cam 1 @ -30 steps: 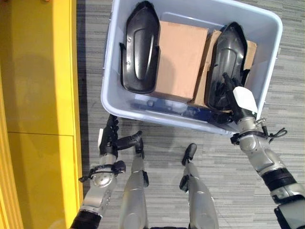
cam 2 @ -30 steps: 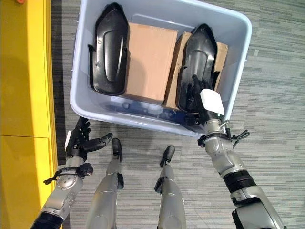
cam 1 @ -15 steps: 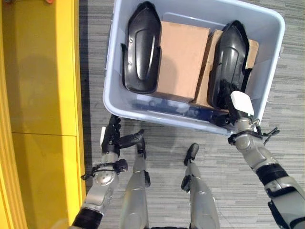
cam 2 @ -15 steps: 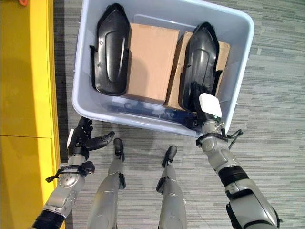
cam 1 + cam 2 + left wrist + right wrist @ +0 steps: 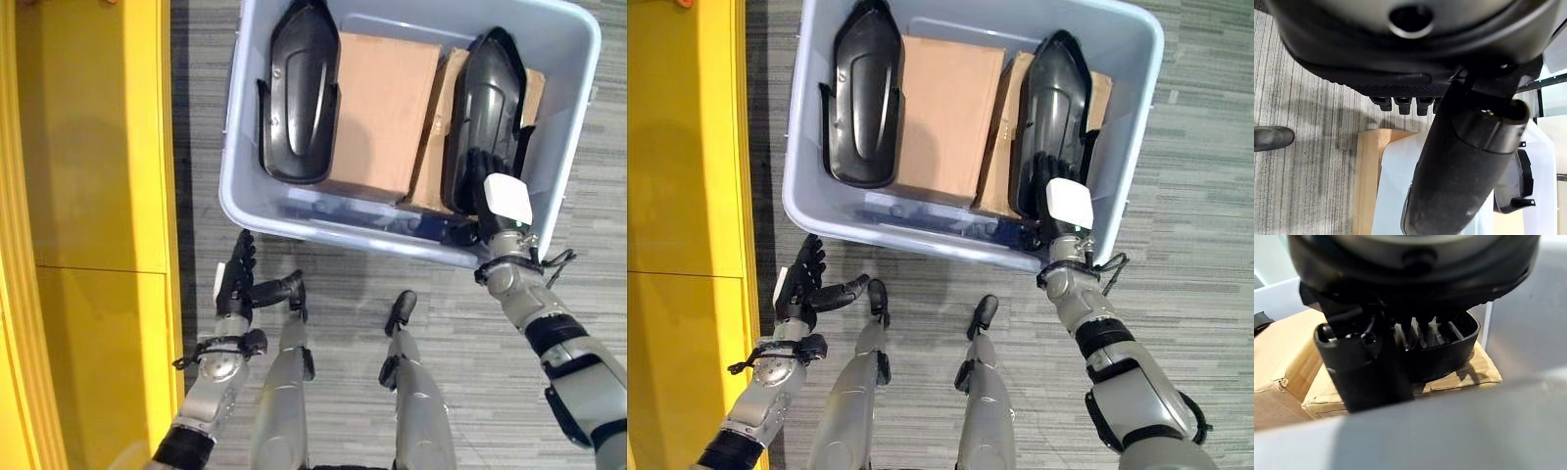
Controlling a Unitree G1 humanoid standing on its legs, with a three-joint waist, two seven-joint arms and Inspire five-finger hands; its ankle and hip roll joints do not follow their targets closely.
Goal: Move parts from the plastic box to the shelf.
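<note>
Where fingers hide, right hand (image 5: 493,199) unclear

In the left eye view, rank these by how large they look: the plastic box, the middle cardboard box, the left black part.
1. Plastic box
2. Cardboard box and left black part: too alike to rank.
</note>
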